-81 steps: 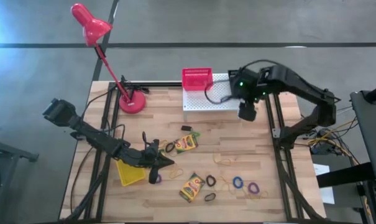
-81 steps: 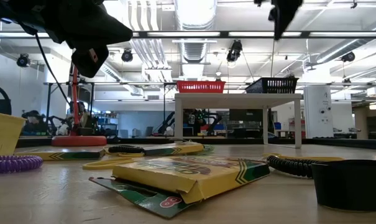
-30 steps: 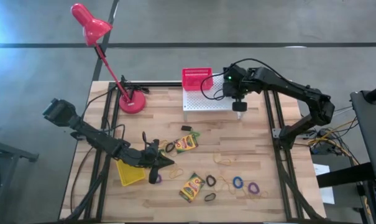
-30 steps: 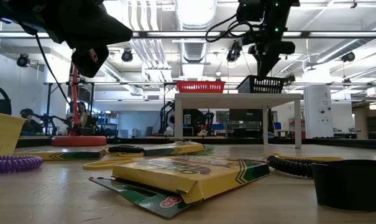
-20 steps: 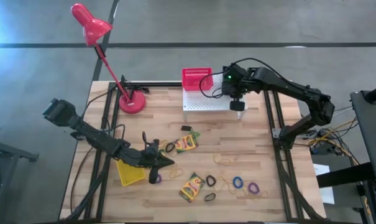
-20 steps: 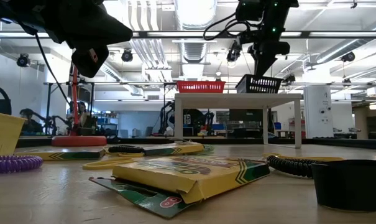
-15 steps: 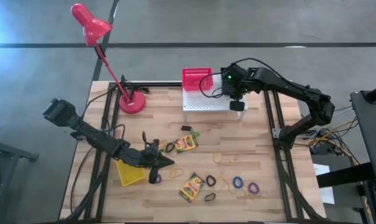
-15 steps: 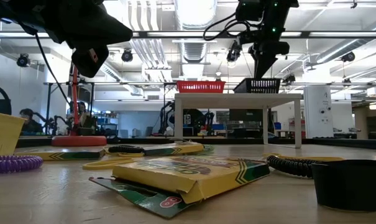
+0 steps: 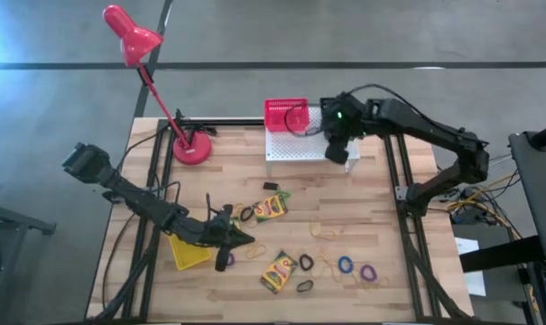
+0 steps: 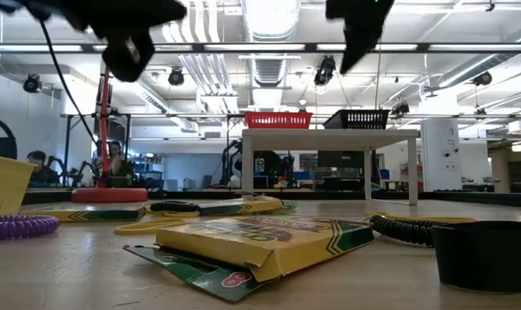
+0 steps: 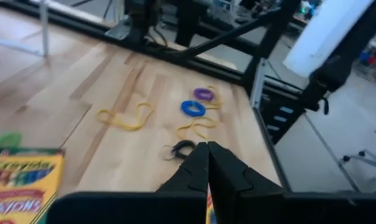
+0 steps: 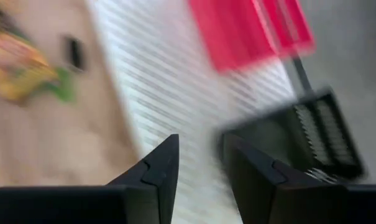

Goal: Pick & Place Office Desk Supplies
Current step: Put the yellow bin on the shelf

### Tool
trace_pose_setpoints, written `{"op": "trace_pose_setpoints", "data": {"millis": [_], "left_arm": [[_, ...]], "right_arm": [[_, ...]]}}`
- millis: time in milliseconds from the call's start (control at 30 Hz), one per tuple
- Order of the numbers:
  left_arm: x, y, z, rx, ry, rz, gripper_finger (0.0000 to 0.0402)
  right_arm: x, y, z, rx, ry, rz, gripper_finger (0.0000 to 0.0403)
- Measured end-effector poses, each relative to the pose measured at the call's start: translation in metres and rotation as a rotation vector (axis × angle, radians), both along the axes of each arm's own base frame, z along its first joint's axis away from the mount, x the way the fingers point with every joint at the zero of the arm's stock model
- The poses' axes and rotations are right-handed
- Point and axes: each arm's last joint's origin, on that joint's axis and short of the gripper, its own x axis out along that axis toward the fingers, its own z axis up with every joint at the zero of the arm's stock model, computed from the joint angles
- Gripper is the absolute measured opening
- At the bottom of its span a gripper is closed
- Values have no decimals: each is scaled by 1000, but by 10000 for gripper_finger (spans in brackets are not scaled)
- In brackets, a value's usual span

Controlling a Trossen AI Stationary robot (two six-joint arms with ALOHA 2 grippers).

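Nearest the front edge of the worktop (image 9: 372,181), a crayon box (image 9: 279,270) is lying flat among loose elastic loops: a black loop (image 9: 306,262), a blue loop (image 9: 346,264) and a purple loop (image 9: 369,272), all scattered and waiting to be sorted. Just to the left, the left tool (image 9: 222,259) is hovering high beside the yellow mesh basket (image 9: 189,252) with its fingers pressed together and nothing between them, apparently parked out of the way. A second crayon box (image 9: 271,208) is sitting near the middle of the worktop.

Farther back, the white perforated shelf (image 9: 295,146) is carrying the pink-red mesh basket (image 9: 285,114) and, at its right end, the black mesh basket (image 10: 369,118), standing upright and level. The right tool (image 12: 197,163) is hanging above that basket with its fingers standing apart and empty; judging from the blurred wrist view, it has probably just let the basket go. The red desk lamp (image 9: 131,34) is standing at the far left.
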Motion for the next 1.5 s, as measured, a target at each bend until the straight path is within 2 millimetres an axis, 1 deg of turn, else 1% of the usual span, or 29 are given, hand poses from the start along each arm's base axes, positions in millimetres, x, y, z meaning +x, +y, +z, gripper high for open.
{"op": "trace_pose_setpoints", "data": {"millis": [100, 200, 300, 400, 500, 567, 667, 767, 867, 967, 1100, 1200, 1300, 1400, 1500], "left_arm": [[1, -14, 16, 91, 96, 19, 6], [-3, -26, 31, 165, 247, 72, 6], [-9, -37, 48, 175, 364, 92, 6], [-18, -49, 60, 142, 484, 67, 6], [-28, -63, 67, 104, 606, 23, 6], [-36, -71, 66, 107, 672, -6, 6], [-44, -84, 60, 125, 709, -87, 6], [-49, -87, 49, 126, 740, -76, 6], [-54, -81, 41, 56, 826, -2, 16], [-61, -73, 34, 38, 942, 42, 45], [-68, -67, 19, -3, 1021, 132, 104], [-71, -62, 6, -15, 1056, 174, 147], [-74, -59, -4, -45, 1084, 220, 177], [-75, -57, -12, -68, 1080, 231, 189], [-72, -61, -19, -113, 1035, 181, 183]], "right_arm": [[9, 42, -2, 27, -76, 84, 115], [20, 90, -14, 30, -158, 165, 108], [27, 139, -33, 23, -232, 253, 102], [29, 186, -60, 54, -286, 345, 95], [26, 225, -85, 116, -364, 421, 87], [23, 249, -99, 134, -462, 461, 82], [19, 275, -123, 104, -593, 512, 75], [19, 290, -148, 37, -731, 506, 67], [23, 296, -167, 1, -818, 521, 61], [30, 299, -179, 10, -855, 510, 57], [37, 298, -194, 6, -859, 496, 57], [40, 297, -200, 6, -854, 491, 56], [40, 297, -200, 7, -853, 493, 56], [39, 297, -197, 11, -860, 495, 56], [38, 297, -192, 1, -873, 501, 56]]}}
